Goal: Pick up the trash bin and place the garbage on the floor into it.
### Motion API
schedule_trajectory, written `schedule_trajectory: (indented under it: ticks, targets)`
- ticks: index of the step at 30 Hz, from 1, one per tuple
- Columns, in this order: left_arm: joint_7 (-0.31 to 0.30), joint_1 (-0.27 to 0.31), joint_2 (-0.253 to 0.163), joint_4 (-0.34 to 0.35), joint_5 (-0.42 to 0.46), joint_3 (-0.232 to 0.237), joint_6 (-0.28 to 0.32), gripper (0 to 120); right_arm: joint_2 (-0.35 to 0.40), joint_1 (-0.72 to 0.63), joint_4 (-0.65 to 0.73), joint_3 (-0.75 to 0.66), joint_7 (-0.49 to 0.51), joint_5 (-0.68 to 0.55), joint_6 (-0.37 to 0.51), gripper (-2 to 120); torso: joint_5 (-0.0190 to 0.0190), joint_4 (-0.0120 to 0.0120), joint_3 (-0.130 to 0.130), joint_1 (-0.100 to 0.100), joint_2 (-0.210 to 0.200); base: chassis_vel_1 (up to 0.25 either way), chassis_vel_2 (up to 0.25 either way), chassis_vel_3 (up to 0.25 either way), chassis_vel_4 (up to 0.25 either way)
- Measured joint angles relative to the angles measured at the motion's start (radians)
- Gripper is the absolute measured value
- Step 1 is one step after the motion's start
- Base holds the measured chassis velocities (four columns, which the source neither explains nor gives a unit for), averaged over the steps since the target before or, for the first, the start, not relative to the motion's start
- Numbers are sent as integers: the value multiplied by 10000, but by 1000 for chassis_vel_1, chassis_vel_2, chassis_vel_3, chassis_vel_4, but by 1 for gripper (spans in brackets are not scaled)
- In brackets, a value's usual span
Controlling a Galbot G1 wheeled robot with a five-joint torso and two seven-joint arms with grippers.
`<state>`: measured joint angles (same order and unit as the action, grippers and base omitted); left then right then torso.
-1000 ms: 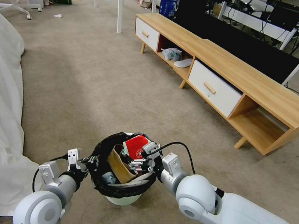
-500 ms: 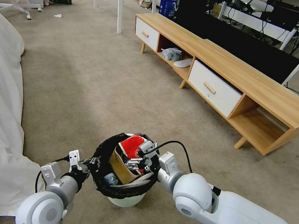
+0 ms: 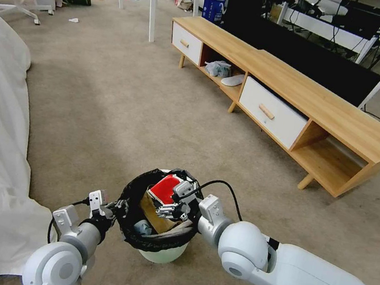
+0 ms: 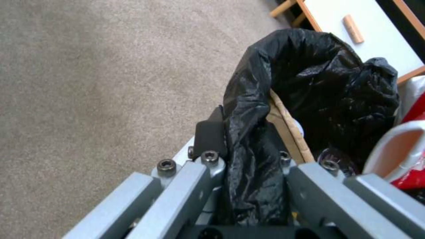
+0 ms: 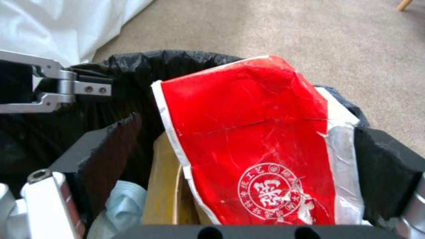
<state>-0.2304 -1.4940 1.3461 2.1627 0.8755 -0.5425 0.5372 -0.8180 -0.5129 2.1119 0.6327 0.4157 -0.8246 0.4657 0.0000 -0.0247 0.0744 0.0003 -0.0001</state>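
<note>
Beige short-pile carpet floor (image 3: 109,112) carries the pale round trash bin (image 3: 162,254), its black-bagged rim pinched by the left tool (image 4: 248,172), while the right tool (image 5: 248,146) straddles a red-white packet (image 5: 257,139) inside, fingers spread.

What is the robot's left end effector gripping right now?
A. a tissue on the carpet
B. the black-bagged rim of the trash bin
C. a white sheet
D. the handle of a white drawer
B: the left end effector is clamped over the black bag on the rim of the trash bin.
</note>
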Motion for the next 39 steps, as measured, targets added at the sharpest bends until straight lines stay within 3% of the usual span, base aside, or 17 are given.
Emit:
schedule_trajectory:
  ticks: [39]
  targets:
    - [-50, 204, 398, -507, 98, -35, -25, 0, 126, -99, 239, -64, -2, -5, 12, 100, 0, 0, 0, 0, 1, 0, 0, 0, 0]
